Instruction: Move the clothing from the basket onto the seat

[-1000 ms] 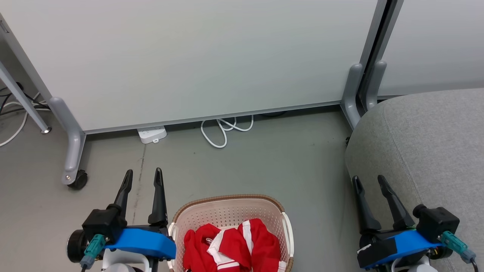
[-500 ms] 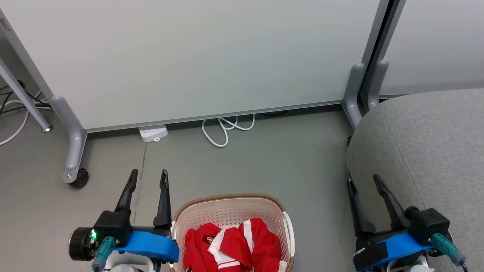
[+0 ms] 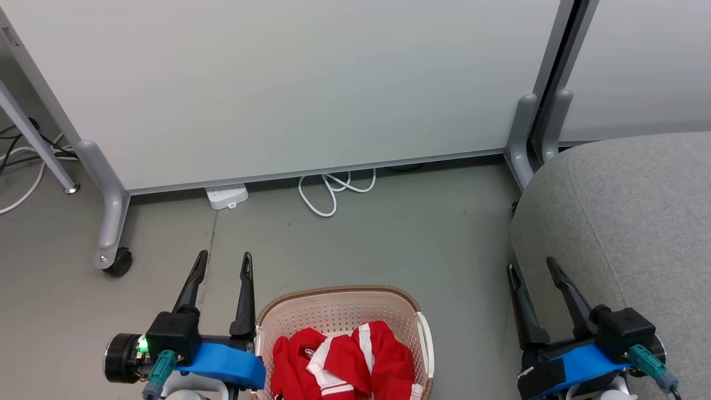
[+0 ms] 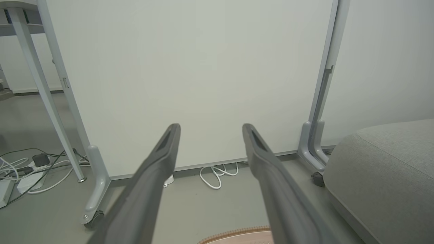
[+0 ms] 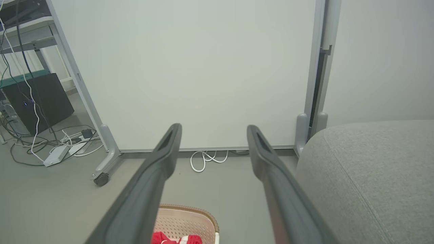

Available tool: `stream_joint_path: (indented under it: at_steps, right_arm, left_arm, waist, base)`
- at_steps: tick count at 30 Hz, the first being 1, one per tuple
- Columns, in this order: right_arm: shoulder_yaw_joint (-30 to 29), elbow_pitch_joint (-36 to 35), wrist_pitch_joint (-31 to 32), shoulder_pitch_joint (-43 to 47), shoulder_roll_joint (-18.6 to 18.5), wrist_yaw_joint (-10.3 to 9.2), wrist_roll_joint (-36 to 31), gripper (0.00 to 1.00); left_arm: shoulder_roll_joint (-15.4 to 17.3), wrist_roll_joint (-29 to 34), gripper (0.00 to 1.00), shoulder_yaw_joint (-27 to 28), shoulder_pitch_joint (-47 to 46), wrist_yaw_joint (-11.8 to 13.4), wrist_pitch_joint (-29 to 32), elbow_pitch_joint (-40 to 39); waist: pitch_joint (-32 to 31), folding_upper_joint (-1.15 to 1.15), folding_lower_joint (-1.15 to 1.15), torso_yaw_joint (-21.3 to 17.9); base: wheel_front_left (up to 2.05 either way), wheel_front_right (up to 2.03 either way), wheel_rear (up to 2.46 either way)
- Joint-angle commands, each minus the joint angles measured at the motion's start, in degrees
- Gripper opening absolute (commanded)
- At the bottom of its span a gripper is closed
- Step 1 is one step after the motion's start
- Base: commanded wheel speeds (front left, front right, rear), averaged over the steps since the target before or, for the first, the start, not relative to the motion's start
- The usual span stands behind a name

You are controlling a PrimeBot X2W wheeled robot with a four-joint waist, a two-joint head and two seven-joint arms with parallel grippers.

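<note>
**Limp clothing (image 3: 344, 364) waits in the basket (image 3: 339, 290)**

The clothing lies crumpled in the basket, at 6 o'clock in the head view. The seat (image 3: 627, 211) stands at 3 o'clock from it, apart. The left claw (image 3: 225, 255) hovers at the basket's 9 o'clock, the right claw (image 3: 530, 264) at its 3 o'clock beside the seat; both are spread and empty. The fabric looks light and limp, so it will probably sag and trail. A raised fold on top seems the best place to pinch.

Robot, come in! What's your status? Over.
Left claw open, right claw open, both empty. Red clothing in basket. Grey seat to the right. Nothing blocking.
</note>
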Motion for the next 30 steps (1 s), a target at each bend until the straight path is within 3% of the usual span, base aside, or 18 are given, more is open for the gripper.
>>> stream_joint_path:
  at_steps: [1, 7, 17, 30]
  right_arm:
    - [0.0, 0.1, -0.3, 0.1, -0.3, 0.03, -0.3, 1.0]
    - [0.1, 0.2, -0.3, 0.0, -0.3, 0.03, -0.2, 1.0]
    - [0.3, -0.3, -0.3, -1.8, -0.3, 0.03, 0.3, 1.0]
    - [0.2, -1.6, -0.3, -7.0, -0.3, 0.03, 0.4, 1.0]
  left_arm:
    - [0.1, 0.1, 1.0, -0.2, -0.3, -0.1, -0.3, 0.1]
    - [0.1, 0.4, 1.0, -0.2, -0.5, -0.3, -0.3, 0.5]
    - [0.6, 2.3, 1.0, -3.1, -5.6, -3.1, -0.3, 4.1]
    - [5.7, 0.7, 1.0, -14.1, -17.4, -3.9, -0.3, 16.6]
  waist:
    - [0.0, 0.0, 0.0, 0.1]
    - [0.1, 0.0, 0.0, 0.1]
    - [3.4, 0.0, 0.0, -0.6]
    - [13.6, 0.0, 0.0, -5.9]
  base:
    - [0.0, 0.0, 0.0]
    - [0.0, 0.0, 0.0]
    - [0.0, 0.0, 0.0]
    - [0.0, 0.0, 0.0]
